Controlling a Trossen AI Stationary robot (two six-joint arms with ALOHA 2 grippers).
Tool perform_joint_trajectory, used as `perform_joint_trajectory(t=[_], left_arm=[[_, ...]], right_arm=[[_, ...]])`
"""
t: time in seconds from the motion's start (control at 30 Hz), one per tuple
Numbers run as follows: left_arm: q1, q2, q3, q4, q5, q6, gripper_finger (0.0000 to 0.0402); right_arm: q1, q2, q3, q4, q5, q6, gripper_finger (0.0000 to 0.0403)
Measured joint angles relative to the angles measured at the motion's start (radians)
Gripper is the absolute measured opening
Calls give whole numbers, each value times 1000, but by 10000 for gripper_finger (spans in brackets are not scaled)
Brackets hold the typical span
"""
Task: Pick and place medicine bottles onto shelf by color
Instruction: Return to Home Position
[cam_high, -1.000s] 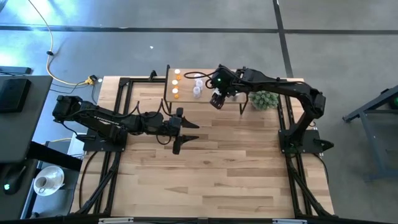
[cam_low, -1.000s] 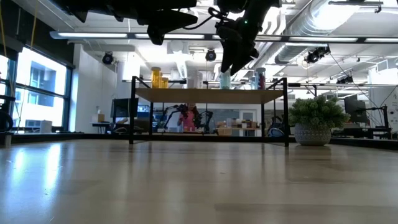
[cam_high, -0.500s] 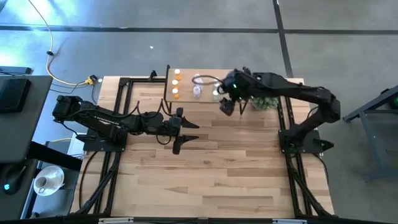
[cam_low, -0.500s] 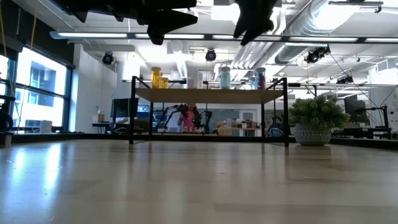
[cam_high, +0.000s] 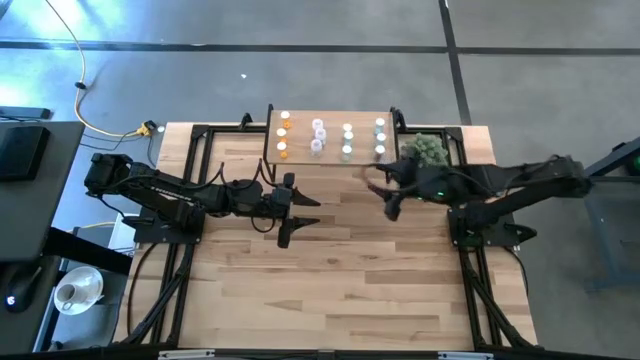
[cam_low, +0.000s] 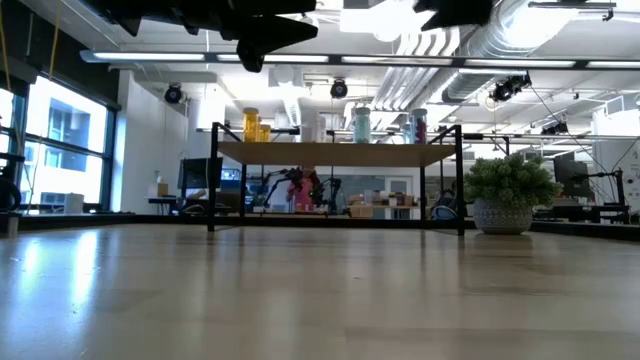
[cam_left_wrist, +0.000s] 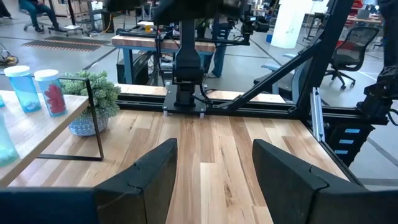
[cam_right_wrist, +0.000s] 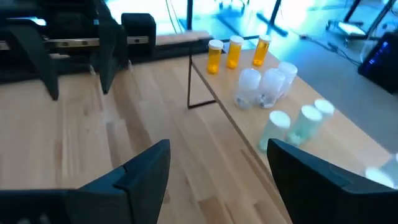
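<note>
- Tiny translucent, white-capped medicine bottles (cam_high: 347, 141) stand in colour-sorted columns on the low light-wood shelf (cam_high: 300, 135).
- Right gripper (cam_right_wrist: 219, 149) hangs near the shelf, fingers spread, empty.
- Left gripper (cam_left_wrist: 214, 152) waits mid-table, fingers apart.

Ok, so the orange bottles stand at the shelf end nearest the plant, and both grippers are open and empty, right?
No: the orange bottles stand at the shelf end farthest from the plant, per the high view. The left gripper and right gripper are open and empty.
</note>
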Motion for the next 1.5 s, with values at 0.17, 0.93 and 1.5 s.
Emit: perform_joint_trajectory(t=[0.17,0.93,1.5], left_arm=[[0,0,0,0,0,0,197],[-1,17,1,-176,315,212,197],[59,-68,0,-235,394,88,197]], right_arm=[[48,-234,-267,111,-71,20,259],[308,-731,-777,245,-55,205,259],[312,-748,-836,411,-44,-26,259]])
